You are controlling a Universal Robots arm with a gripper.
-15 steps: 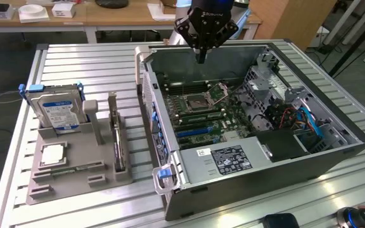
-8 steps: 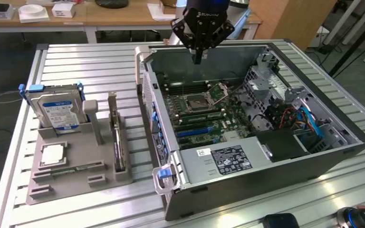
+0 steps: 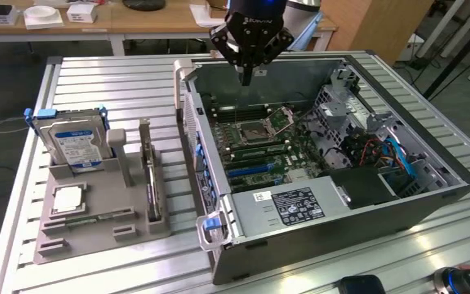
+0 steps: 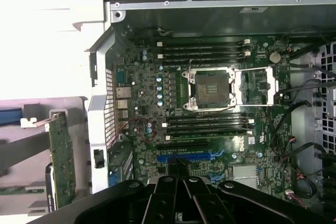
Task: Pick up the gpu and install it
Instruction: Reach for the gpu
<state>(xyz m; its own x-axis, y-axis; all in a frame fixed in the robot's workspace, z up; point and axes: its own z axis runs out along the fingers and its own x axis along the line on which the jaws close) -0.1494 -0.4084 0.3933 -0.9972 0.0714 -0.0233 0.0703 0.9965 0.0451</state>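
And there the gripper (image 3: pixel 246 78) hung above the open case (image 3: pixel 317 242), fingers pinched fully together with nothing between them. From the wrist, the gripper (image 4: pixel 177 165) looked straight down on the motherboard (image 4: pixel 210 103) (socket lid swung open). The gpu (image 3: pixel 152 184) stood on edge in the holder (image 3: pixel 96 242), just outside the case on the exterior view's left, untouched, with the hard drive (image 3: pixel 76 144) further out.

Hard drive (image 3: pixel 76 144) stands upright in a grey fixture (image 3: pixel 96 236) on the slatted table (image 3: pixel 112 79); a processor chip (image 3: pixel 68 199) lies flat near it. At the exterior view's right, an open tower case (image 3: pixel 341 236) lies on its side, motherboard (image 3: pixel 259 156) exposed.
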